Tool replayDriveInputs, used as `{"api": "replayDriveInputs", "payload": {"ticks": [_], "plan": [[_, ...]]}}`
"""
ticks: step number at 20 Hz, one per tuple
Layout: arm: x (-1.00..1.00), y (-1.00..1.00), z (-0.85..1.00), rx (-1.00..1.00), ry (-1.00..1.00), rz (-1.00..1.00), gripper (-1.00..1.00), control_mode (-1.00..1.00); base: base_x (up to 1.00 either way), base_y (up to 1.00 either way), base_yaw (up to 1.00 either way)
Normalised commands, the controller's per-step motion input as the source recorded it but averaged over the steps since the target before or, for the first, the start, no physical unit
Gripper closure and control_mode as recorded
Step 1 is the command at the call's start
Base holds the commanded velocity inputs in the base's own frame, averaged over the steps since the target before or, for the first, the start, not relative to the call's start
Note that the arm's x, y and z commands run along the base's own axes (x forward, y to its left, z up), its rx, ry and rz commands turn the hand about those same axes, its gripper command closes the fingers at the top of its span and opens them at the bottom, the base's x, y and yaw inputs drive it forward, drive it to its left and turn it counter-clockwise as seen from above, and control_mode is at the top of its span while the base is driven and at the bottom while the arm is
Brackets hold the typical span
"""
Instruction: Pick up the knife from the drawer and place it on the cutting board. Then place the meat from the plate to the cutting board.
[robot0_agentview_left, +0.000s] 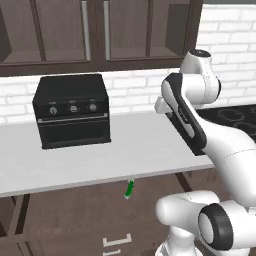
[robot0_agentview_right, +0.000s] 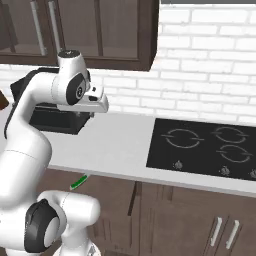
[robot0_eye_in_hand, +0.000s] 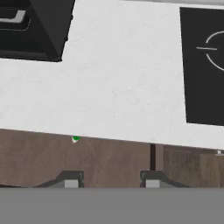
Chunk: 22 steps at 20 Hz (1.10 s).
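Both base views look forward and down from behind the arm, left and right, sharing the pale grey stone tabletop (robot0_agentview_left: 140, 145). The hand view looks steeply down, closer.

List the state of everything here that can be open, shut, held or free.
gripper: open, nothing between the jaws
knife: free, not gripped, green handle showing just below the counter's front edge
toaster oven: door shut
upper cabinets: doors shut
lower cabinet doors: shut
cooktop: burners dark
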Motion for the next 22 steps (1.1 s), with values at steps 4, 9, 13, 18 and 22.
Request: {"api": "replayDriveInputs", "payload": {"ticks": [4, 9, 13, 18, 22], "plan": [[0.0, 0.0, 0.0, 0.0, 0.0, 0.0, -1.0, 1.0, 0.0, -0.01, 0.02], [0.0, 0.0, 0.0, 0.0, 0.0, 0.0, -1.0, 1.0, 0.0, -0.09, 0.27], [0.0, 0.0, 0.0, 0.0, 0.0, 0.0, -1.0, 1.0, -0.04, -0.2, 0.46], [0.0, 0.0, 0.0, 0.0, 0.0, 0.0, -1.0, 1.0, -0.13, -0.24, 0.58], [0.0, 0.0, 0.0, 0.0, 0.0, 0.0, -1.0, 1.0, -0.37, -0.23, 0.56]]}}
